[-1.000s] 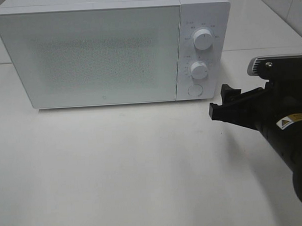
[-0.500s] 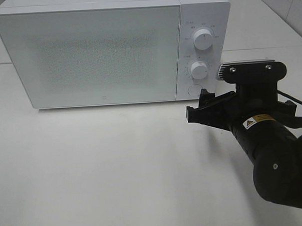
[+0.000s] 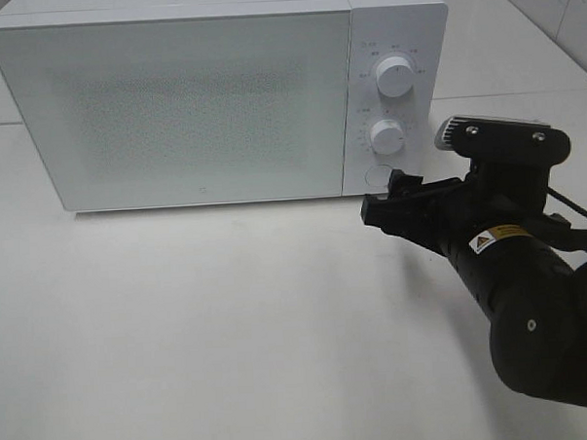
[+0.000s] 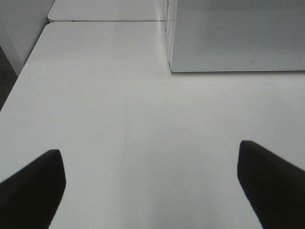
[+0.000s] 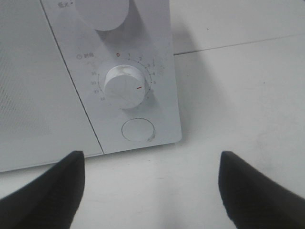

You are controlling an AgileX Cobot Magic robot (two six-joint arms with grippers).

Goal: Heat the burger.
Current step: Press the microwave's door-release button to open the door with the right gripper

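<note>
The burger is out of view. A white microwave point(image 3: 201, 107) stands at the back of the table with its door shut. My right gripper point(image 3: 388, 198) is open and empty, just in front of the round button point(image 3: 376, 175) at the bottom of the control panel. In the right wrist view the gripper point(image 5: 152, 191) faces that button point(image 5: 138, 130) and the lower dial point(image 5: 125, 87), apart from both. My left gripper point(image 4: 152, 186) is open and empty above bare table, left of the microwave's corner point(image 4: 169, 67). It does not show in the exterior view.
The upper dial point(image 3: 394, 76) and lower dial point(image 3: 386, 135) sit on the panel at the microwave's right. The white table point(image 3: 200, 321) spreads in front. Its left edge point(image 4: 19, 81) shows in the left wrist view. A tiled wall point(image 3: 557, 14) lies at the back right.
My right arm has moved left from the table's right side, bringing its open gripper close in front of the microwave's control panel. The microwave has not changed.
</note>
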